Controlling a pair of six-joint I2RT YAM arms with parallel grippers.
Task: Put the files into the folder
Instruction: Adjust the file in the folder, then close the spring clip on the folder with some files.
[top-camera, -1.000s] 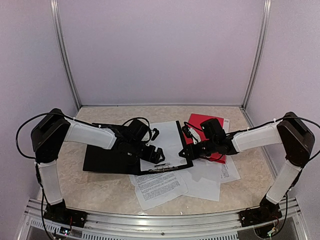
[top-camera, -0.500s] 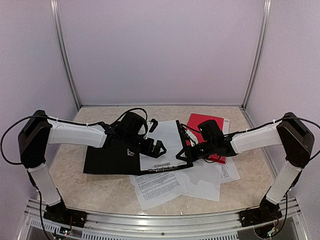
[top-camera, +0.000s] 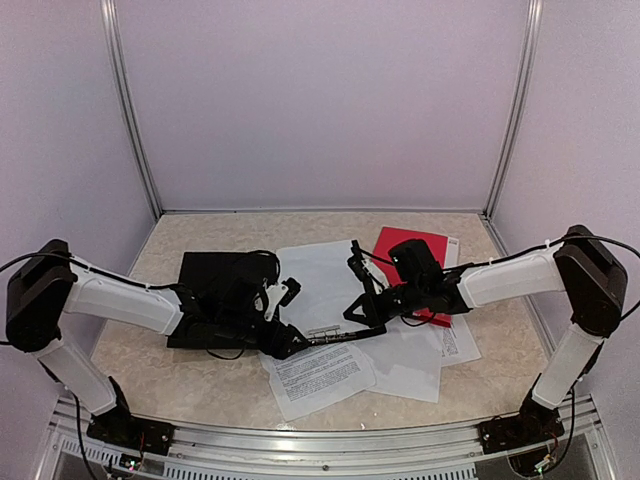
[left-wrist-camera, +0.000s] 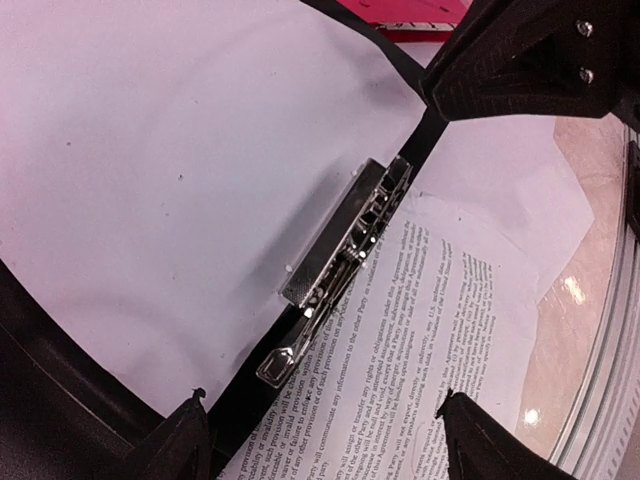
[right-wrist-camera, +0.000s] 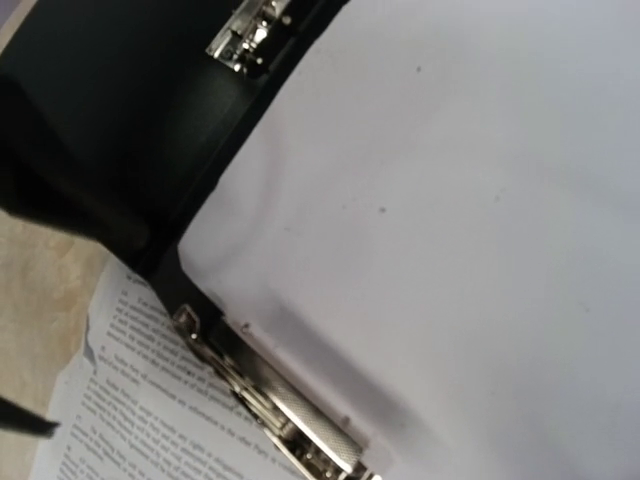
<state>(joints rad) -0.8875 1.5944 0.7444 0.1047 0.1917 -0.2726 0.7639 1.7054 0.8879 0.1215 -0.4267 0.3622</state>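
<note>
The black folder (top-camera: 210, 290) lies open on the table with a blank white sheet (top-camera: 320, 285) on its right half and a metal clip (top-camera: 335, 336) along its near edge. My left gripper (top-camera: 287, 342) is open just above that near edge; its fingertips (left-wrist-camera: 185, 440) straddle the folder's edge (left-wrist-camera: 250, 400) and a printed sheet (left-wrist-camera: 420, 330). My right gripper (top-camera: 362, 305) is shut above the folder's right edge (top-camera: 368, 285). The right wrist view shows the blank sheet (right-wrist-camera: 450, 170) and the clip (right-wrist-camera: 300, 430), not my fingers.
A red folder (top-camera: 412, 247) lies behind the right arm. Several loose sheets, printed (top-camera: 318, 377) and blank (top-camera: 418, 360), lie spread on the table in front of the black folder. Walls close in the back and both sides.
My left gripper has pulled back from over the folder and risen a little at its near edge. My right gripper has shifted slightly left.
</note>
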